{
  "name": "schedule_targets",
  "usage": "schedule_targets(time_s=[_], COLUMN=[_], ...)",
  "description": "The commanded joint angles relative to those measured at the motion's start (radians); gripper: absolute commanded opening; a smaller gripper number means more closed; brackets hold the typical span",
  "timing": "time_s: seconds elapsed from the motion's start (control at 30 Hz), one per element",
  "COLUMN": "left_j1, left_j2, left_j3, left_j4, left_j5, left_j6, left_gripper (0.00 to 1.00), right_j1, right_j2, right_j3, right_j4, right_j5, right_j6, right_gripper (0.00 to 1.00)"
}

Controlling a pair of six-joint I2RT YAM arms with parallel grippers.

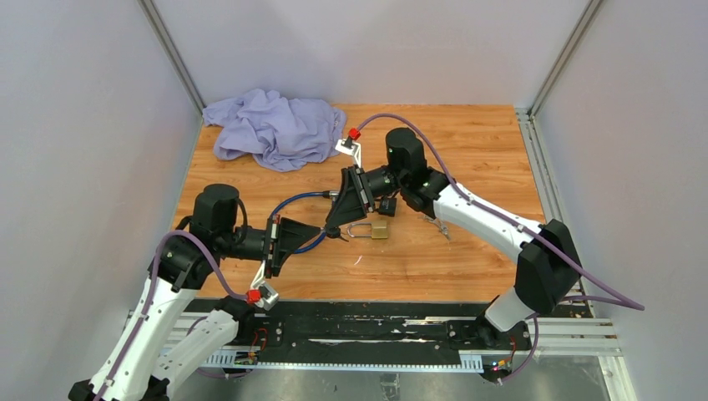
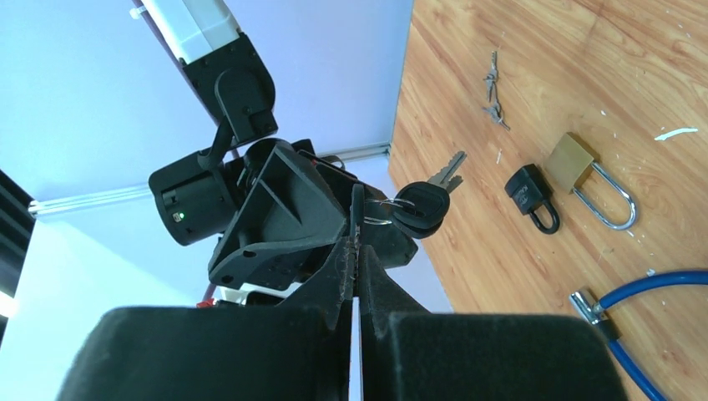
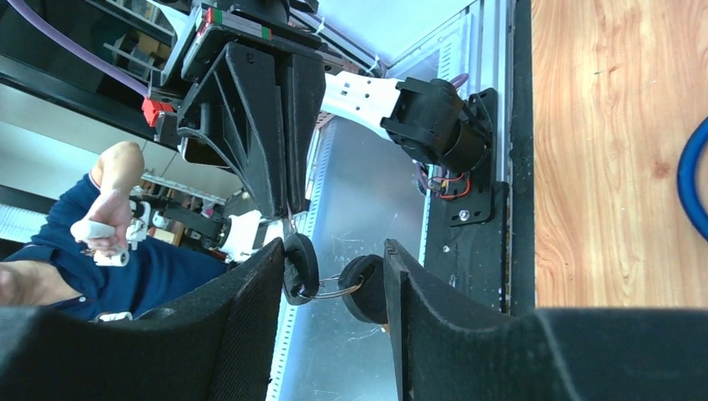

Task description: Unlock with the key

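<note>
My left gripper [image 2: 357, 244] is shut on the thin blade of a key [image 2: 357, 207], held up above the table. Two black key heads [image 2: 422, 205] on a wire ring hang from it, and a silver blade [image 2: 448, 170] sticks out. My right gripper [image 3: 334, 276] faces the left one, open, with its fingers on either side of the key heads [image 3: 299, 267]. One head lies against one finger and the other head [image 3: 364, 289] is close to the other finger. The brass padlock [image 1: 380, 229] with its steel shackle lies on the wooden table, just below the two grippers [image 1: 338, 219].
A small black padlock [image 2: 529, 192] lies beside the brass one [image 2: 573, 159]. A blue cable lock [image 2: 659, 292] curls across the table near it. Loose keys [image 2: 494, 92] lie further right. A crumpled purple cloth [image 1: 275, 125] fills the back left corner. Grey walls enclose the table.
</note>
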Motion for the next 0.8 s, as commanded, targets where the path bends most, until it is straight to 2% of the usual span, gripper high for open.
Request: schedule_targets(time_s=[0.0,0.1,0.27,0.53,0.6,0.67,0.77], left_j1=[-0.008,-0.007,-0.008,-0.008,-0.008,-0.009,-0.008], left_j2=[0.002,0.002,0.009,0.011,0.011,0.011,0.011], left_j3=[-0.012,-0.023,-0.033,-0.034,-0.036,-0.036,-0.035], left_j4=[0.061,0.082,0.107,0.129,0.133,0.138,0.145], left_j5=[0.017,0.009,-0.003,-0.017,-0.018,-0.017,-0.014], left_j6=[0.653,0.653,0.652,0.652,0.652,0.652,0.651], left_gripper=[0.0,0.0,0.01,0.0,0.01,0.0,0.0], right_j1=[0.014,0.014,0.014,0.006,-0.001,-0.008,-0.015], right_j2=[-0.019,-0.029,-0.034,-0.037,-0.04,-0.043,-0.048], right_j3=[-0.032,-0.05,-0.051,-0.051,-0.06,-0.066,-0.076], right_j4=[0.053,0.099,0.1,0.092,0.088,0.088,0.091], right_j5=[-0.052,-0.062,-0.067,-0.068,-0.068,-0.07,-0.076], right_j6=[0.061,0.1,0.116,0.129,0.13,0.133,0.135], right_gripper=[0.45,0.39,0.23,0.12,0.13,0.26,0.38])
